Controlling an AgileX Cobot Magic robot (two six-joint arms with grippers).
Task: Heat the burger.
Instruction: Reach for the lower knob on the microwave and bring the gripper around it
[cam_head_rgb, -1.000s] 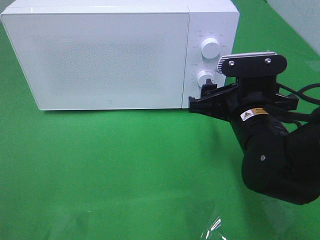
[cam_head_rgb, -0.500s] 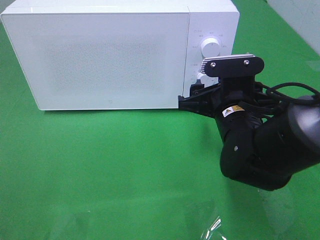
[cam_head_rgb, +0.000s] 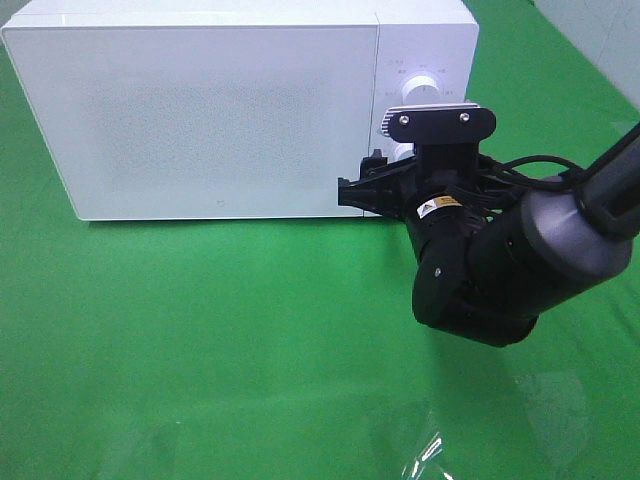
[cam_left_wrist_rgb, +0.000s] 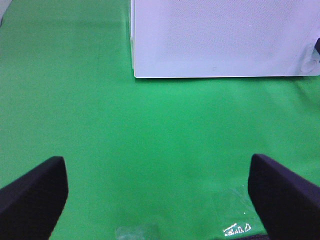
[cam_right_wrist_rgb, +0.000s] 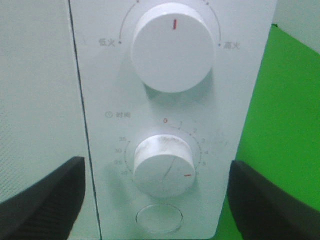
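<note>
Judging by the shut microwave door (cam_head_rgb: 200, 120), loading looks done; the timer knob (cam_right_wrist_rgb: 162, 166), with its red mark off zero, is still to be turned. The burger is unseen, presumably inside. The right gripper (cam_right_wrist_rgb: 156, 200), facing the knob, and the left gripper (cam_left_wrist_rgb: 157, 195), over the tabletop (cam_left_wrist_rgb: 150, 125), both gape empty.

White microwave, door shut; the burger shows in no view.

The microwave (cam_head_rgb: 220, 110) stands upright on the green cloth (cam_head_rgb: 200, 330), its pale speckled door (cam_head_rgb: 190, 120) closed flush. On the panel beside the door, the upper knob (cam_right_wrist_rgb: 172, 47) has its red mark at mid-scale. The timer knob (cam_right_wrist_rgb: 165, 165) has its mark off the 0, near the 5.
</note>
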